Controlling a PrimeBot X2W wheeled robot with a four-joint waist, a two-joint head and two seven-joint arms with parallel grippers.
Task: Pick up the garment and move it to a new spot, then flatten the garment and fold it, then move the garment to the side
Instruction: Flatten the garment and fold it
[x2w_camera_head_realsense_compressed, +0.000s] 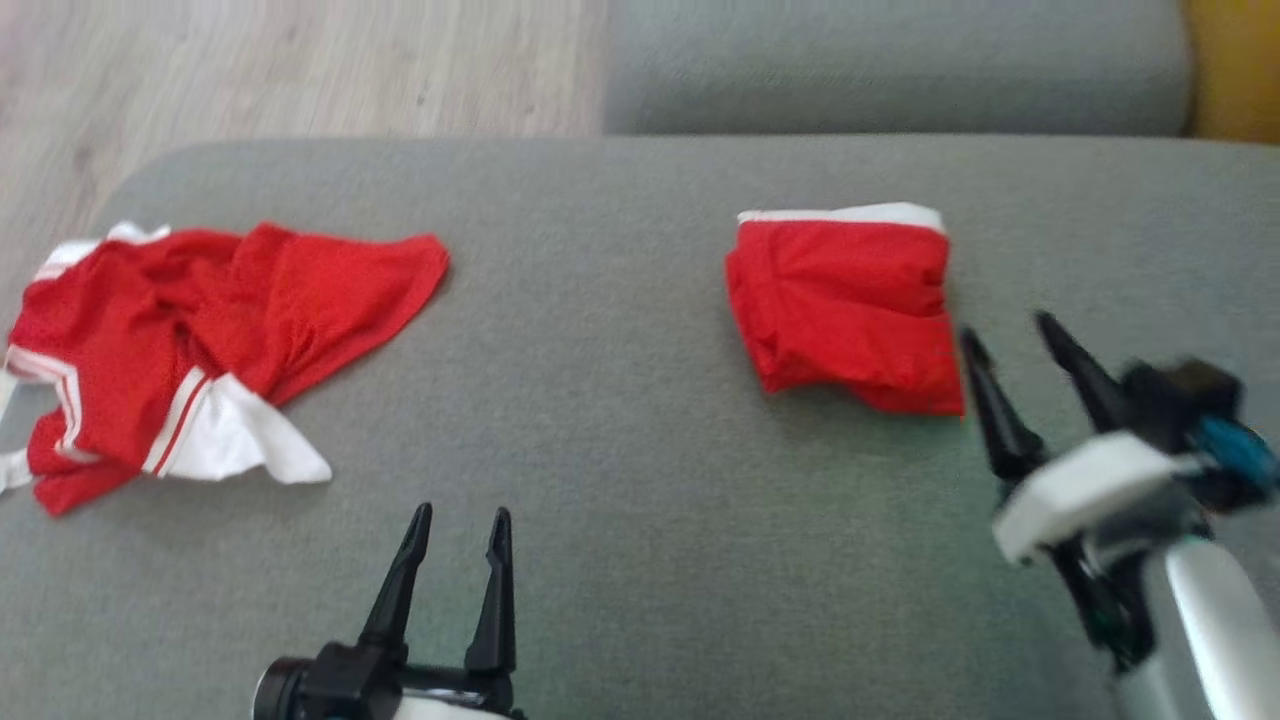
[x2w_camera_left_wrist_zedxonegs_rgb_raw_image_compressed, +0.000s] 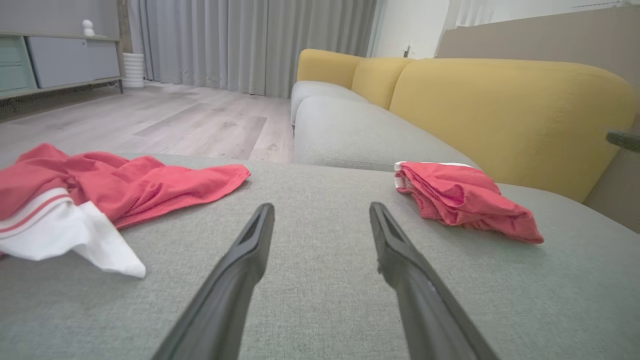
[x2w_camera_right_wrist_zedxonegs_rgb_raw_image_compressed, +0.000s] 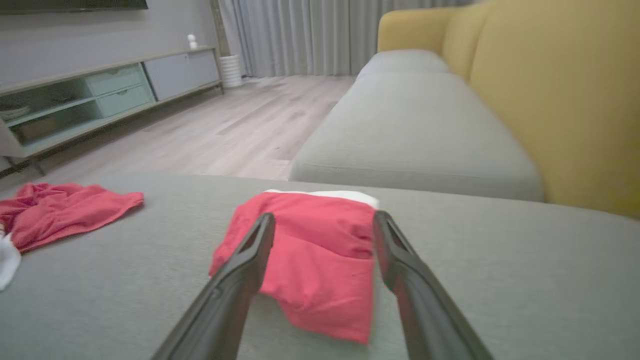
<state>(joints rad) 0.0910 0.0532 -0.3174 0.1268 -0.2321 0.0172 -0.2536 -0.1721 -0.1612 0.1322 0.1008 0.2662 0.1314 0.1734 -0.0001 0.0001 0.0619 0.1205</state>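
Grey woven fabric covers the broad cushion (x2w_camera_head_realsense_compressed: 620, 300) where both pieces of clothing lie. Past the cushion's far edge a grey sofa seat (x2w_camera_head_realsense_compressed: 900, 70) runs away with a yellow backrest (x2w_camera_left_wrist_zedxonegs_rgb_raw_image_compressed: 500, 110) along it. Pale wood floor (x2w_camera_head_realsense_compressed: 300, 60) opens beyond the cushion's far left corner, reaching grey curtains (x2w_camera_left_wrist_zedxonegs_rgb_raw_image_compressed: 250, 40) and a low cabinet (x2w_camera_right_wrist_zedxonegs_rgb_raw_image_compressed: 100, 95).

On the cushion's left side sprawls a crumpled garment (x2w_camera_head_realsense_compressed: 200, 340), red with white trim. Its left end is cut off by the head view's edge, so I cannot make out its full shape.

The folded garment (x2w_camera_head_realsense_compressed: 850, 310) sits on the cushion's right half, towards the far edge and well apart from the crumpled one, with bare cushion between them. It is a compact red bundle, about as wide as it is deep, so no long axis stands out. Its white band lies along the side facing the sofa and runs left to right. Its near edge slants, the right corner coming closest to the robot.

The right gripper (x2w_camera_head_realsense_compressed: 1007, 328) hangs over the cushion just right of that bundle, fingers spread and pinching nothing. It is blurred, so I cannot tell whether its nearer finger brushes the cloth. From its wrist, the fingers (x2w_camera_right_wrist_zedxonegs_rgb_raw_image_compressed: 250, 260) frame the red fabric.

The left gripper (x2w_camera_head_realsense_compressed: 462, 512) is over the cushion's near middle, fingers apart, nothing between them.
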